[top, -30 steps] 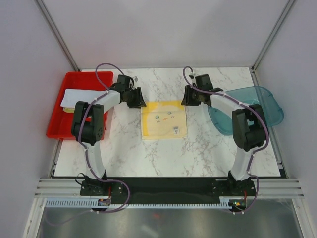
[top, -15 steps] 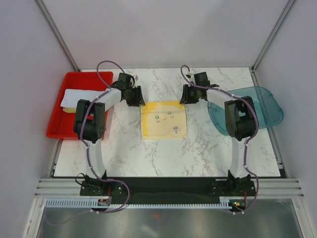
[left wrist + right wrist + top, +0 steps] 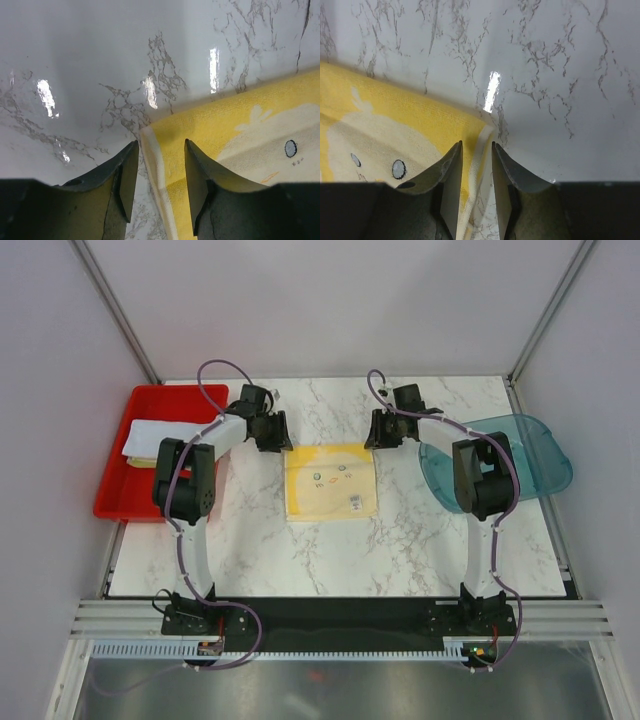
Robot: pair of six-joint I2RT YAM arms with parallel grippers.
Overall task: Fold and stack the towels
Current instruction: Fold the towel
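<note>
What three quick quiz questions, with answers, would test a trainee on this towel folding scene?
1. Short answer: which part of the flat yellow towel do the left pincer and right pincer each straddle?
2. Multiple choice: where do the pale towels lie? A) in the red tray B) in the teal bin C) on the yellow towel.
3. True or false: both pincers are clamped shut.
Key: 1. A far corner: the left pincer is at the left one, the right pincer at the right one. 2. A. 3. False, both are open.
</note>
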